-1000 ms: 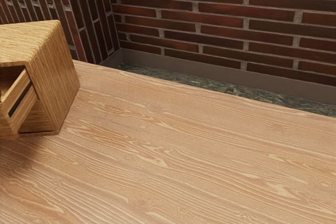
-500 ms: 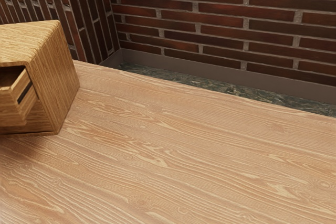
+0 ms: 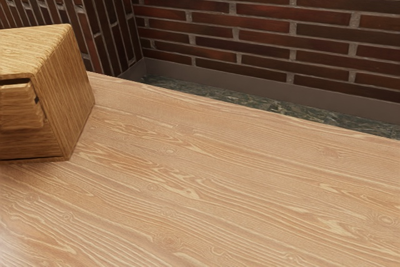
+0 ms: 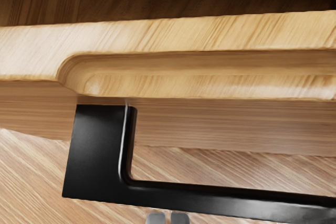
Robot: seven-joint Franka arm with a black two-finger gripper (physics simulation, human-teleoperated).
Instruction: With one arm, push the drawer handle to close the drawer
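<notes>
The wooden cabinet stands at the exterior view's left edge, and its upper drawer sticks out a little from the front. From above, the wrist view has the drawer's front with a scooped top edge, and a black handle standing out from it. My gripper is at the outer side of the handle's long bar, its two grey fingertips close together and shut with nothing between them. Whether they touch the bar, I cannot tell.
A wood-grained table extends from the cabinet toward the exterior view's right. Brick walls rise beyond the table's far edge, one of them behind the cabinet.
The drawer has slid most of the way into the cabinet, first by a good part of its length, then further. The cabinet has stayed in place.
</notes>
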